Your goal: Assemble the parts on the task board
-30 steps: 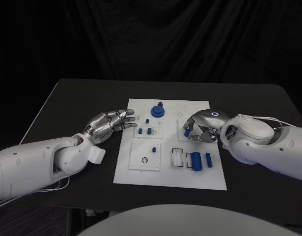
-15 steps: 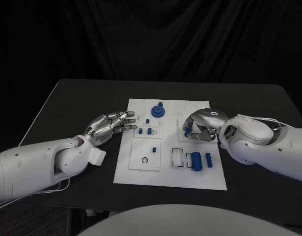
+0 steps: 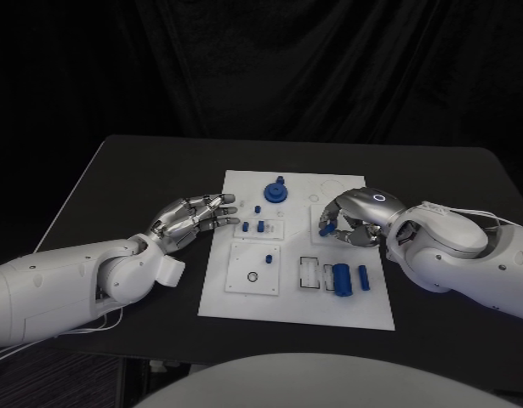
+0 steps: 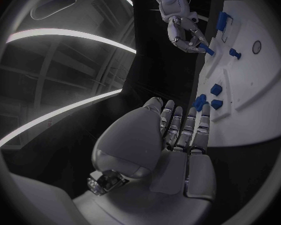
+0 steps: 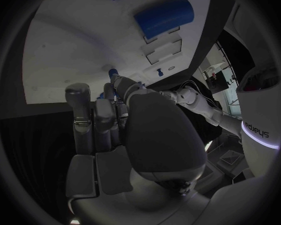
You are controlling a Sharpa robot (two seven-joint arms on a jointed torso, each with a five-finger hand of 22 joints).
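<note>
Fingers [image 3: 330, 223] of the right silver many-fingered hand [image 3: 350, 219] curl over the right edge of the flat white task board [image 3: 298, 306], seemingly pinching a small blue peg [image 3: 324, 229], though the grip is partly hidden. The left silver hand [image 3: 191, 218] hovers released, fingers spread, above the table beside the board's left edge. A blue round knob [image 3: 276, 191] stands near the board's far edge, blue cylinders [image 3: 341, 279] near its right front corner.

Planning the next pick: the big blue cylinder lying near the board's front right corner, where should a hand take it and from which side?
Grip the big blue cylinder across its round sides at mid-length, coming from above. It lies flat with its long axis front to back, with a slimmer blue part close on its right, so fingers should probably straddle it narrowly. The right hand is nearest.
</note>
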